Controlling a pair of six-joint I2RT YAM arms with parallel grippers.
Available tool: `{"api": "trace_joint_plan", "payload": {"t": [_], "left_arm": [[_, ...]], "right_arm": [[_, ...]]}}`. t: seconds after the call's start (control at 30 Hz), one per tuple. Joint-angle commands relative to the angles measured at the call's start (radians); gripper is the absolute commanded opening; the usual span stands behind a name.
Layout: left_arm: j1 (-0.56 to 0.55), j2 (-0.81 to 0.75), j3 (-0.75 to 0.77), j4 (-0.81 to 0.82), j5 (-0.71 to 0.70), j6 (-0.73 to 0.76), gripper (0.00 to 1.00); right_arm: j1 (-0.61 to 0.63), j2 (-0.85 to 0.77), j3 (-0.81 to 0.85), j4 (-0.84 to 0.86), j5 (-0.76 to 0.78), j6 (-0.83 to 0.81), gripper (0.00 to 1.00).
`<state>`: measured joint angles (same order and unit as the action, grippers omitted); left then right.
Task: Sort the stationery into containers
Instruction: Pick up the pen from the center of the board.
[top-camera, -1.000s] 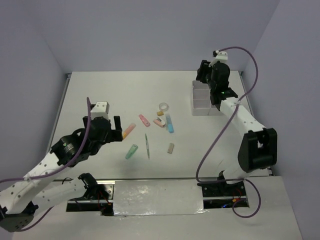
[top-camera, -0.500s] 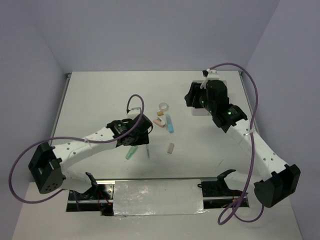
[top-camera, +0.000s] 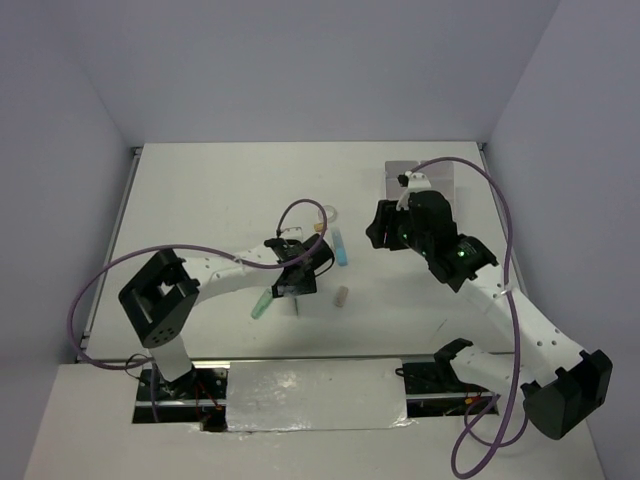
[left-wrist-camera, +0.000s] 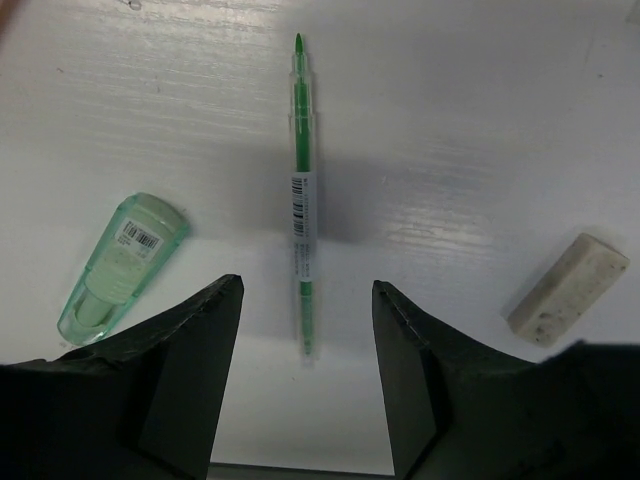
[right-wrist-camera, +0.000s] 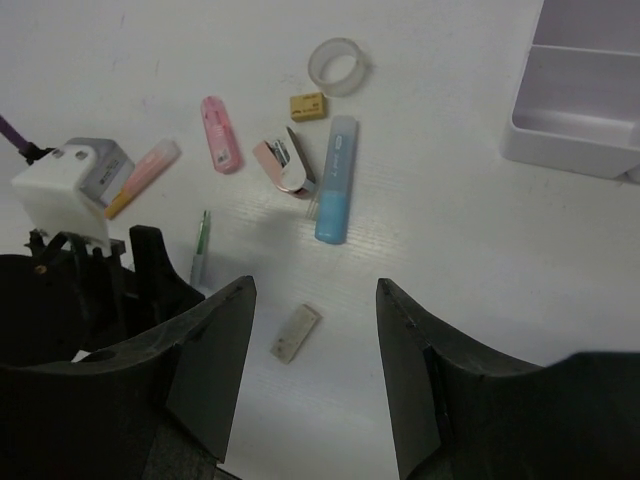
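Observation:
The stationery lies scattered mid-table. In the left wrist view a thin green pen (left-wrist-camera: 302, 190) lies lengthwise, with a green stick (left-wrist-camera: 120, 265) to its left and a tan block (left-wrist-camera: 568, 296) at the right. My left gripper (left-wrist-camera: 306, 283) hovers open over the pen's near end, holding nothing. My right gripper (right-wrist-camera: 315, 287) is open and empty high up between the blue stick and the white container. Beyond the tan block are the blue stick (right-wrist-camera: 335, 180), a pink stick (right-wrist-camera: 220, 147), an orange stick (right-wrist-camera: 140, 178) and a white tape ring (right-wrist-camera: 338, 65). The white container (right-wrist-camera: 590, 100) stands at the far right.
From above, my left gripper (top-camera: 295, 280) and right gripper (top-camera: 385, 230) are both near the pile, about a hand's width apart. The right arm covers part of the container (top-camera: 420, 178). A pink clip-like piece (right-wrist-camera: 285, 165) and a small yellow block (right-wrist-camera: 307, 105) lie by the blue stick.
The left arm swung in from the left to the pen and its jaws narrowed. The right arm came away from the container toward the pile.

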<state>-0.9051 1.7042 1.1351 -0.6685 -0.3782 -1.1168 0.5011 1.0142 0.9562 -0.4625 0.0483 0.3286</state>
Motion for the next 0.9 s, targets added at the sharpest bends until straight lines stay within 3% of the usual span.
{"api": "trace_joint_plan", "payload": {"t": [0.0, 0.37, 0.53, 0.63, 0.77, 0.87], "left_arm": [[-0.003, 0.037, 0.037, 0.0, -0.007, -0.038, 0.67], [0.006, 0.081, -0.026, 0.079, 0.024, -0.028, 0.53], [0.037, 0.078, -0.08, 0.13, 0.045, -0.018, 0.53], [0.051, 0.069, -0.113, 0.156, 0.058, -0.005, 0.34], [0.052, 0.086, -0.124, 0.178, 0.087, 0.006, 0.23], [0.051, 0.083, -0.147, 0.205, 0.111, 0.015, 0.06]], "right_arm": [[0.011, -0.025, -0.025, 0.033, -0.025, 0.0, 0.59], [0.014, -0.003, -0.06, 0.084, -0.044, 0.001, 0.59], [0.025, -0.006, -0.059, 0.087, -0.042, -0.002, 0.59], [0.027, -0.008, -0.06, 0.085, -0.044, -0.003, 0.59], [0.031, -0.012, -0.056, 0.084, -0.044, -0.002, 0.58], [0.031, -0.022, -0.063, 0.1, -0.068, -0.002, 0.58]]}}
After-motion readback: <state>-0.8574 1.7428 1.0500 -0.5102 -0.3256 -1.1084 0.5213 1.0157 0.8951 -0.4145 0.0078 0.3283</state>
